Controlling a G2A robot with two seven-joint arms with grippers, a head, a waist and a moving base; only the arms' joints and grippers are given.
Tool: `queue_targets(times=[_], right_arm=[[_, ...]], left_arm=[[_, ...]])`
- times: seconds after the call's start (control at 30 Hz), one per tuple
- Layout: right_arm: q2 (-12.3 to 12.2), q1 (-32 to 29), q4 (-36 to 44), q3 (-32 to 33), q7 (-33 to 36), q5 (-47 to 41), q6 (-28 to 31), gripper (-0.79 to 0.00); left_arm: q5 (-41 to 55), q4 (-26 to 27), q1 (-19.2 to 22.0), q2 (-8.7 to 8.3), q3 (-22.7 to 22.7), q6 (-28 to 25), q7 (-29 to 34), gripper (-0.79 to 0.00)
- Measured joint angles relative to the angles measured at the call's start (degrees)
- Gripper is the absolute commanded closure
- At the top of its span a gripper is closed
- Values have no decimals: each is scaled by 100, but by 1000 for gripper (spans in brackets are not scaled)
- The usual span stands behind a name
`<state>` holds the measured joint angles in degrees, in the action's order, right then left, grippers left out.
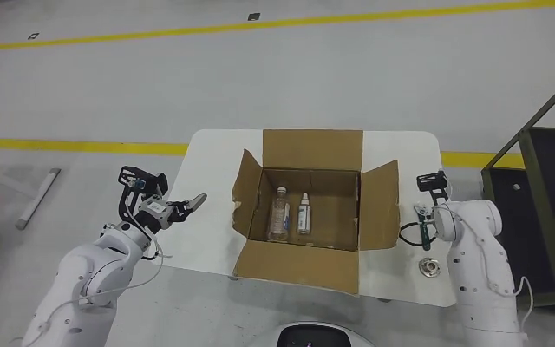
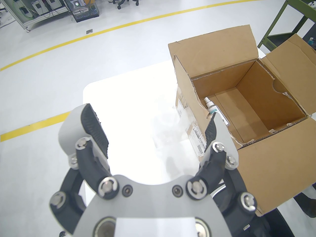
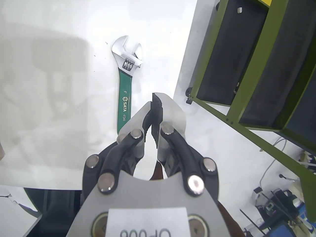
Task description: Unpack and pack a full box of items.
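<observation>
On the white tabletop [image 1: 208, 165] an open cardboard box [image 1: 299, 252] sits at the middle, flaps spread, with a clear bottle [image 1: 278, 212] and a small spray bottle [image 1: 303, 213] lying side by side inside. Left of it the left gripper [image 2: 150, 114] hovers, spread wide. Near the right edge the right gripper [image 3: 154, 109], pressed together, hangs just beside a green-handled wrench [image 3: 124, 80].

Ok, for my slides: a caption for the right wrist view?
Right gripper, fingers shut, above the white table near a green-handled wrench, green cart beyond the edge.
</observation>
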<state>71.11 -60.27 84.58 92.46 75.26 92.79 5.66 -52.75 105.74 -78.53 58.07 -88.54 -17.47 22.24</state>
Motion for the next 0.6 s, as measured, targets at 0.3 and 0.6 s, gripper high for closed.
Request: queue_targets(times=[0.3,0.6], right_arm=[[-12,45,-70,-81,-264,250,13,0],[40,940,-1386,-157,8,-607,14,0]], left_arm=[[0,0,0,0,0,0,0,-785],[0,0,0,0,0,0,0,-785]])
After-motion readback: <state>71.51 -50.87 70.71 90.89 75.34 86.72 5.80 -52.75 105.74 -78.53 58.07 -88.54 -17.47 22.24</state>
